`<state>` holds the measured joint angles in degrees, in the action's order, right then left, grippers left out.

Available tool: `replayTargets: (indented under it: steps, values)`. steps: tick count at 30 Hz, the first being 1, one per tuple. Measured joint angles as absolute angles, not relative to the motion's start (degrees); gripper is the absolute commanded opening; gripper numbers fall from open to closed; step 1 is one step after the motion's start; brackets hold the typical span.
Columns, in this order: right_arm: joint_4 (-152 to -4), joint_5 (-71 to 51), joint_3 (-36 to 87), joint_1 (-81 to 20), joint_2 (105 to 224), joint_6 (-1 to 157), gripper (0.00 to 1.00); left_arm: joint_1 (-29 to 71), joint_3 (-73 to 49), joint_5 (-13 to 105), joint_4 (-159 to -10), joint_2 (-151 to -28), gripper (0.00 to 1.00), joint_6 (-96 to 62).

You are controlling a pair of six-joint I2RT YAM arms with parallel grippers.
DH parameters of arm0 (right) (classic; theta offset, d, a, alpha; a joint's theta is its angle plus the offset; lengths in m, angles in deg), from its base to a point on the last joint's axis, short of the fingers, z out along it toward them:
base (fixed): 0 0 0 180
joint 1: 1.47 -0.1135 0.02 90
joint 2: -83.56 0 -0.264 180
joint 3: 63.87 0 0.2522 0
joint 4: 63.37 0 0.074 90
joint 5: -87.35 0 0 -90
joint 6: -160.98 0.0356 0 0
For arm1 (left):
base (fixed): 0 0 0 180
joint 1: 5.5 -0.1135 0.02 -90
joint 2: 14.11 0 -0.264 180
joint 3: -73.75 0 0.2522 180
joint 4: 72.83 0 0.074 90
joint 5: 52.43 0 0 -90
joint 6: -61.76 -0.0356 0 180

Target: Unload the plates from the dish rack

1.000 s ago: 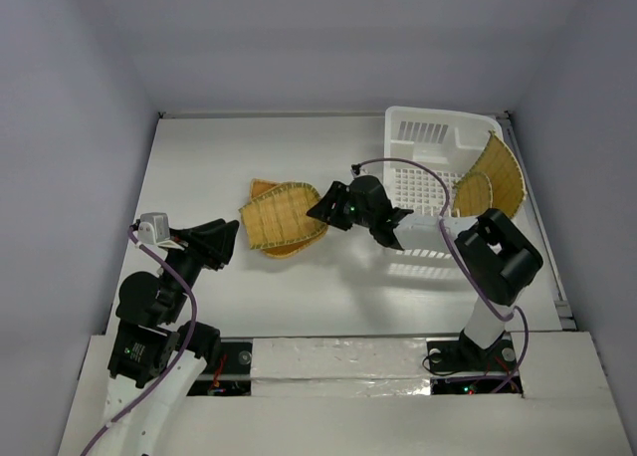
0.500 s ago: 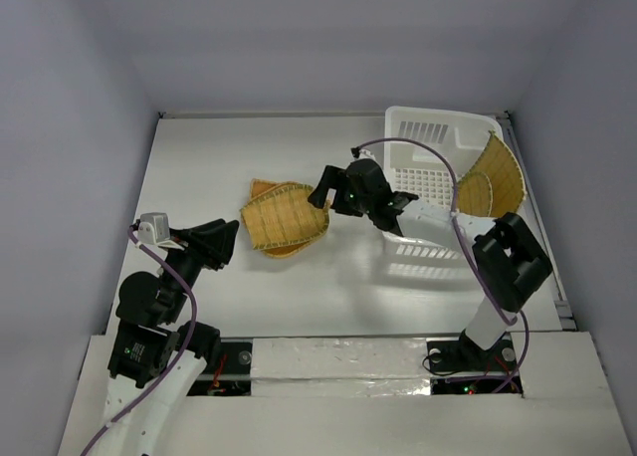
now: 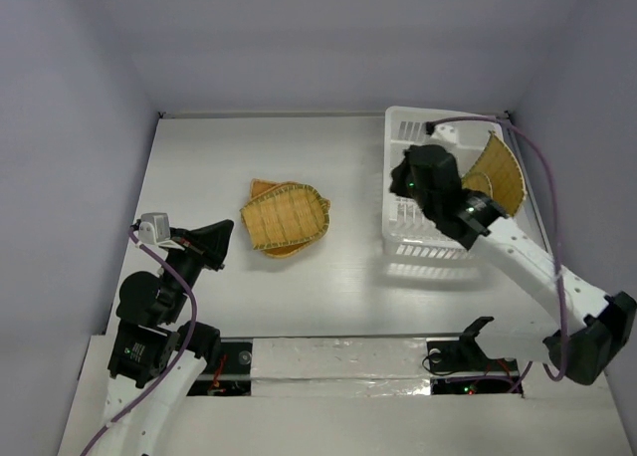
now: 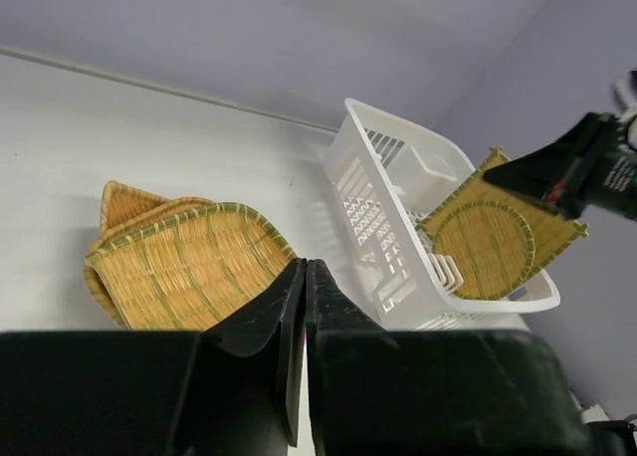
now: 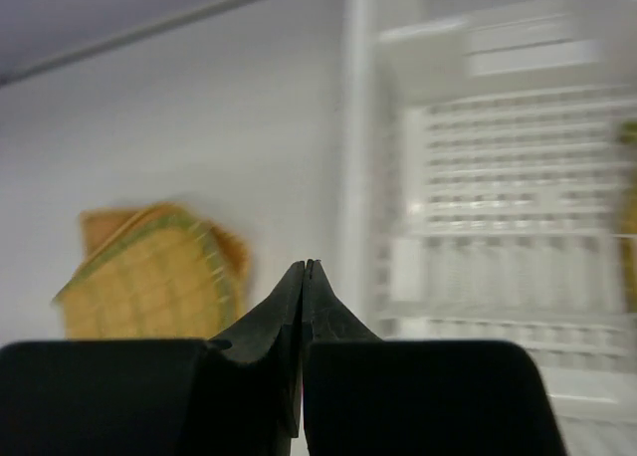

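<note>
- Nearest the arm bases, on the left side of the desk [image 3: 199,167], the left gripper [image 4: 304,267] sits where it was a second ago. Its fingers are pressed together with nothing between them, and it is clear of every plate.
- Mid-desk, the stacked plates [image 3: 284,217] lie flat, the upper one overlapping the lower. Their position is unchanged and no gripper touches them.
- Further right, the right gripper [image 5: 305,267] has moved. Half a second ago it hung between the stack and the left wall of the dish rack [image 3: 386,207]. It is now over the rack's interior with the arm stretched out. Its fingers meet tip to tip and hold nothing.
- Against the rack's right wall, two plates stand tilted, a round plate [image 4: 488,245] in front of a larger square plate [image 4: 552,239]. Neither has shifted.
</note>
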<state>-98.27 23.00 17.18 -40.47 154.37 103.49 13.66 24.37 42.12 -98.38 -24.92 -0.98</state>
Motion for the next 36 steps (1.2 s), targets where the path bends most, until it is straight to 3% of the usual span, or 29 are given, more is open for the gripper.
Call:
replayTargets:
  steps: [2,3,5,6,8,9,17,31,36]
  values:
    - [-104.3,27.3,19.2,-36.6,151.6,102.7,0.02,13.7,24.4,42.5,-98.4,-24.9,0.07,-1.0]
    - [-107.5,29.2,20.2,-33.9,150.7,102.4,0.17,13.7,24.4,42.6,-98.4,-24.9,0.09,-1.0]
    - [-113.9,32.9,21.4,-28.8,150.1,101.7,0.32,13.7,24.4,43.1,-98.4,-24.9,0.15,-1.0]
    - [-117.4,34.5,21.9,-26.8,150.1,101.4,0.45,13.7,24.4,43.2,-98.5,-24.8,0.17,-1.0]
    - [-125.0,37.6,23.1,-24.1,151.1,101.0,0.59,13.7,24.4,43.3,-98.4,-24.6,0.22,-1.0]
    - [-127.9,38.6,23.6,-23.4,151.7,100.8,0.61,13.8,24.4,43.3,-98.4,-24.6,0.24,-1.0]
    - [-136.4,39.9,24.0,-17.4,155.4,97.2,0.61,15.7,24.4,43.4,-98.5,-24.4,0.29,-1.1]
    - [-129.3,38.6,23.9,-10.5,163.7,88.4,0.55,16.3,24.4,43.0,-98.5,-24.0,0.31,-1.0]
    - [-124.2,33.8,23.1,-6.6,163.6,85.4,0.43,16.3,24.4,42.9,-98.5,-23.9,0.31,-1.0]
